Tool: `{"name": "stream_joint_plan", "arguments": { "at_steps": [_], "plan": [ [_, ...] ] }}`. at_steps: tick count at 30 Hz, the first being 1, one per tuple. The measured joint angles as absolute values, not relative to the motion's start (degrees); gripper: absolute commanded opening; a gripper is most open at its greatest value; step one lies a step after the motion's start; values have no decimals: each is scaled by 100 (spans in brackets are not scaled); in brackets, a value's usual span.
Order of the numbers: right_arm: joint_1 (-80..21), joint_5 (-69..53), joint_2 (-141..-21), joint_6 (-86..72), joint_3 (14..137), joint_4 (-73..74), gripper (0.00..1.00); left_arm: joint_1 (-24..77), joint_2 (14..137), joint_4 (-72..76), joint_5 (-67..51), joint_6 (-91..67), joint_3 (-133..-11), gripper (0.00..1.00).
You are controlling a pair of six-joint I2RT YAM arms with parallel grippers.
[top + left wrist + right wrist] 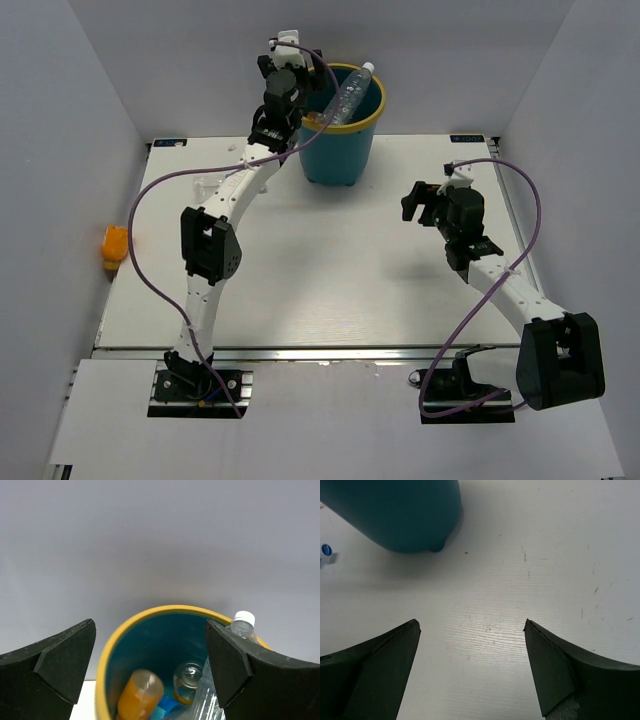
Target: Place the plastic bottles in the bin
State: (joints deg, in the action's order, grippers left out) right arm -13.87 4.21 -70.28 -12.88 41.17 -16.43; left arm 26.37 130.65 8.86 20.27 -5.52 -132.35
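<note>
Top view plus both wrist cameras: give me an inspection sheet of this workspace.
Surface: white table, light scuffs.
Job's things: bin upright near the far edge; long bottle leaning out over its rim; orange bottle and others inside; orange thing, perhaps a bottle, off the table's left edge.
Also for the job: clear bottle with a blue cap, lying beside the bin.
Grippers: left gripper open above the bin, empty; right gripper open above the table, empty.
Cables: a purple cable loops along each arm.
Surroundings: plain walls on three sides.
</note>
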Motion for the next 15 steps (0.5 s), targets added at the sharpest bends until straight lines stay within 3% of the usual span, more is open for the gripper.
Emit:
{"name": "stream_joint_plan", "arguments": {
  "at_steps": [9, 15],
  "plan": [
    [-1387, 342, -7116, -1288, 4158, -1636, 89, 2397, 11690, -200, 2773, -336, -12315, 98],
    [-1387, 301, -7124, -1288, 4185, -1640, 89, 932, 10138, -698, 2915, -174, -10833, 98]
  ]
}}
